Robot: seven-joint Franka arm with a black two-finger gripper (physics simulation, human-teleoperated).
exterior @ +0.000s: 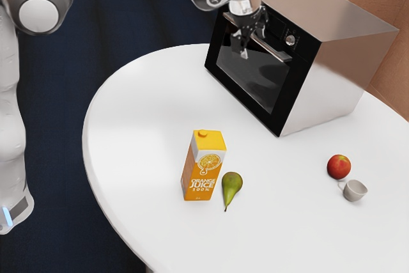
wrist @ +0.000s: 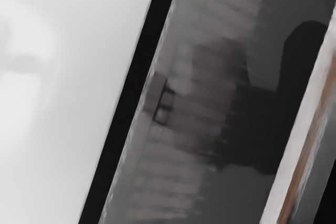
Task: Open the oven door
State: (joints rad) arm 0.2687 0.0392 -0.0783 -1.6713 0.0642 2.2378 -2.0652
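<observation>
The oven [exterior: 345, 43] stands at the back of the table with its dark glass door [exterior: 252, 78] closed. My gripper [exterior: 252, 45] is at the front of the door, by the metal handle [exterior: 275, 53]; its two fingers stand apart, so it is open. Part of the handle is hidden behind the gripper. In the wrist view the door glass [wrist: 210, 182] carries dark reflections, and the handle [wrist: 297, 129] runs as a pale and brown slanted bar along one side.
An orange juice carton [exterior: 203, 167] and a green pear [exterior: 232, 185] stand on the white table [exterior: 140, 126] in front of the oven. Toward the exterior view's right are a red apple [exterior: 339, 167] and a small grey cup [exterior: 355, 190]. A round knob [exterior: 290, 40] sits above the handle.
</observation>
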